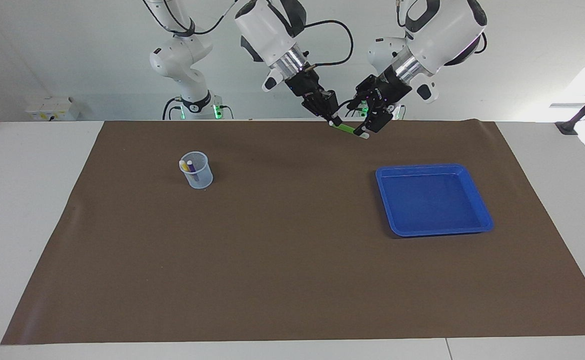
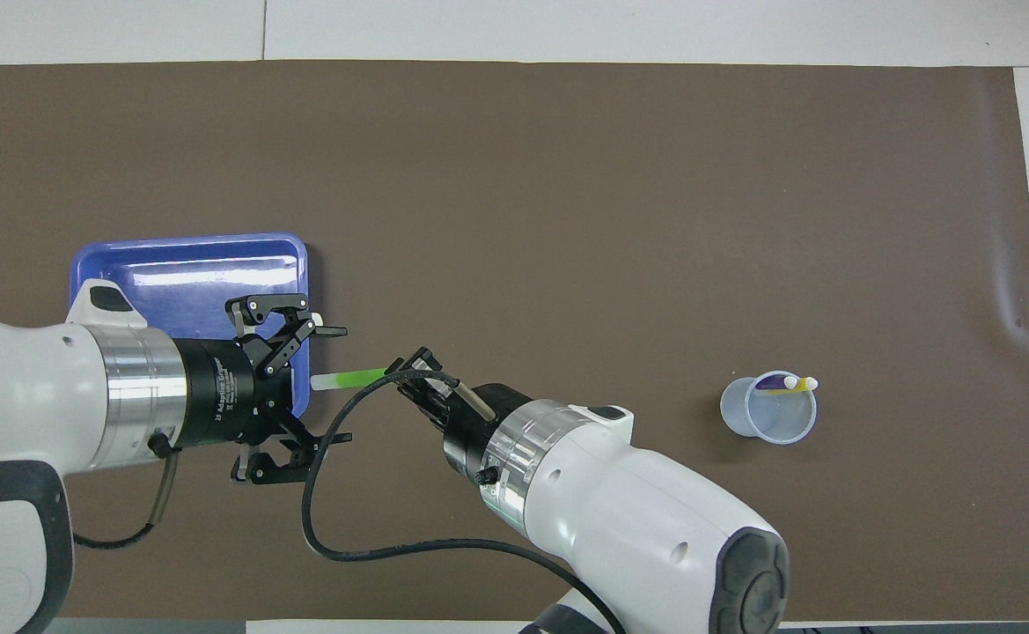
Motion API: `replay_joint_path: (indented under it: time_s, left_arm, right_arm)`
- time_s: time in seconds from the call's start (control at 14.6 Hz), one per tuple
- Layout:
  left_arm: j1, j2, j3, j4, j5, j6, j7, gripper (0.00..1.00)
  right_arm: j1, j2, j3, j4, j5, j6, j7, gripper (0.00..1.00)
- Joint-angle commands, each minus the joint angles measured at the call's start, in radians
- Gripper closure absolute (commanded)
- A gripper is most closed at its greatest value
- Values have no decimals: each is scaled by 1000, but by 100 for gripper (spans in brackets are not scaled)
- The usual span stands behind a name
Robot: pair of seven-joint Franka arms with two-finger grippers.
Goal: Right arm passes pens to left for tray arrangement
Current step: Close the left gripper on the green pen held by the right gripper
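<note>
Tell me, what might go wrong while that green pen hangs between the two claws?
The right gripper grips the slim green marker pen by one end only; its pale tip sits between the open left gripper fingers. Letting go early could drop it on the brown mat, short of the shallow blue plastic tray.

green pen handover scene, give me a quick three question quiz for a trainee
1. True or false: the right pincer is shut on the green pen.
2. Which pens stand in the cup? A) purple and yellow B) green and purple C) none
3. Fill in: the left pincer is ____ around the green pen's pale end.

Key: 1 true; 2 A; 3 open. The blue tray holds no pens yet.
</note>
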State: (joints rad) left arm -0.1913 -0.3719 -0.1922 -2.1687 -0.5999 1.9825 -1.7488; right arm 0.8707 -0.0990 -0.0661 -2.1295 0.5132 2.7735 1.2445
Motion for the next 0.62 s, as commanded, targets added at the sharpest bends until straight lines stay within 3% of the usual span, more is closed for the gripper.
replay_joint_path:
  time_s: [0.0,0.55]
  left_arm:
    - [-10,-111,-35,-169,14,139,-38,0]
    - [-7,-62,-39,-200,-4,347,-78,0]
  right_arm:
    - [-7,-5,2,-4,25,11,-16,100]
    - [-10,-5,2,-6,25,8,-19,100]
